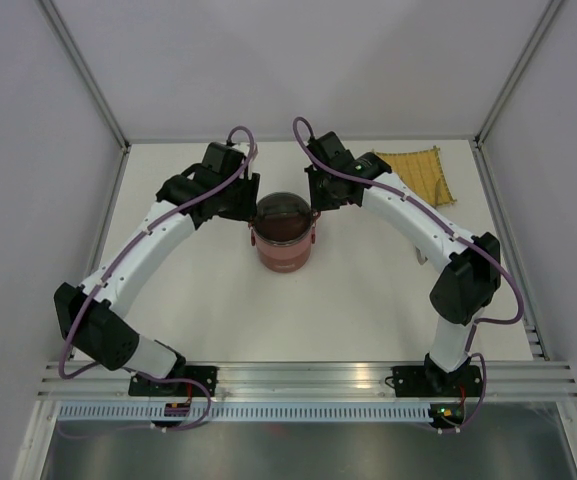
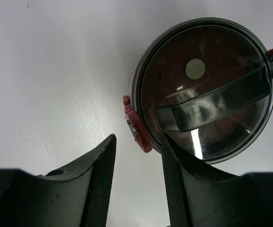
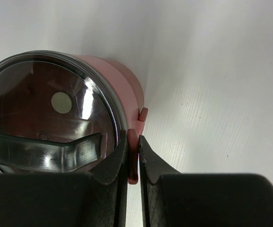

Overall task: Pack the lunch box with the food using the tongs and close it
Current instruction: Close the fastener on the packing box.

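The lunch box (image 1: 283, 240) stands stacked at the table's middle, pink, under a glossy dark lid (image 2: 207, 90) with a curved handle (image 2: 212, 101) across it. A pale round spot (image 2: 195, 68) shows on the lid. My left gripper (image 2: 138, 139) is open beside the box's left side, with the red side latch (image 2: 138, 127) just ahead of its jaws and nothing between them. My right gripper (image 3: 133, 142) is shut on the red latch (image 3: 133, 158) on the box's right side (image 3: 122, 80). The food and the tongs are hidden or out of view.
A yellow woven mat (image 1: 416, 172) lies at the back right corner. Both arms arch in from the near edge and meet over the box. White walls enclose the table on three sides.
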Controlling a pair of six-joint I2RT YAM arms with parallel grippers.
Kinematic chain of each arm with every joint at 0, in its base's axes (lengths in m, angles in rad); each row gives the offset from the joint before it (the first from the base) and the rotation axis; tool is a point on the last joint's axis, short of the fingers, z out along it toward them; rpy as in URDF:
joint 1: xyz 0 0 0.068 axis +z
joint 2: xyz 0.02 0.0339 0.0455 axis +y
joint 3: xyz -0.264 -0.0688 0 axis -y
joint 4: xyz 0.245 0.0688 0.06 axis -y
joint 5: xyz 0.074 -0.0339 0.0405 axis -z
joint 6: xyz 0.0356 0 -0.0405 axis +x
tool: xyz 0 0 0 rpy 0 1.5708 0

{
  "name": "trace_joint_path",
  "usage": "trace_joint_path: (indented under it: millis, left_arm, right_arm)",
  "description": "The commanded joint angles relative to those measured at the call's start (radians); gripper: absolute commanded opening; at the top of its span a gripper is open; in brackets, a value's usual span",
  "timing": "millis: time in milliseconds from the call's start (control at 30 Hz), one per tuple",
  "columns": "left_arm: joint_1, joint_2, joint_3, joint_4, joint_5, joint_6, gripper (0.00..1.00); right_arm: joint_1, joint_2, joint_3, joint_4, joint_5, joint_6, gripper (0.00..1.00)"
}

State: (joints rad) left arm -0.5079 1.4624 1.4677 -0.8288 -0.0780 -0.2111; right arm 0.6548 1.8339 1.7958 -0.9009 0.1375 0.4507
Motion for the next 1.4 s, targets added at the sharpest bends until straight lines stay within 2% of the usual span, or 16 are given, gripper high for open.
trace_joint_path:
  millis: [0, 233, 467, 600, 633, 733, 967, 1367]
  left_arm:
    - [-0.012, 0.030, 0.029, 0.011, -0.029, -0.010, 0.49]
    - [-0.014, 0.052, 0.011, 0.010, -0.100, -0.005, 0.43]
    - [-0.014, 0.055, 0.003, 0.025, -0.158, 0.003, 0.34]
    - [-0.012, 0.062, 0.009, 0.042, -0.134, 0.009, 0.28]
    - [-0.012, 0.064, 0.009, 0.046, -0.109, 0.015, 0.22]
    - [-0.011, 0.079, 0.008, 0.059, -0.069, 0.010, 0.19]
    - [0.014, 0.082, -0.047, 0.068, -0.057, -0.042, 0.18]
    - [0.029, 0.107, -0.233, 0.230, -0.045, -0.100, 0.18]
  right_arm:
    - [-0.001, -0.019, -0.033, -0.082, 0.013, 0.028, 0.13]
    - [0.000, -0.033, -0.042, -0.098, 0.005, 0.063, 0.09]
    - [-0.001, -0.033, -0.053, -0.109, -0.003, 0.082, 0.06]
    - [-0.001, -0.042, -0.047, -0.121, 0.002, 0.094, 0.04]
    - [0.000, -0.048, -0.047, -0.121, 0.007, 0.095, 0.04]
    - [-0.001, -0.058, -0.050, -0.116, 0.011, 0.102, 0.02]
    - [-0.001, -0.081, -0.116, -0.084, 0.014, 0.121, 0.01]
    - [-0.001, -0.163, -0.288, 0.025, 0.040, 0.163, 0.02]
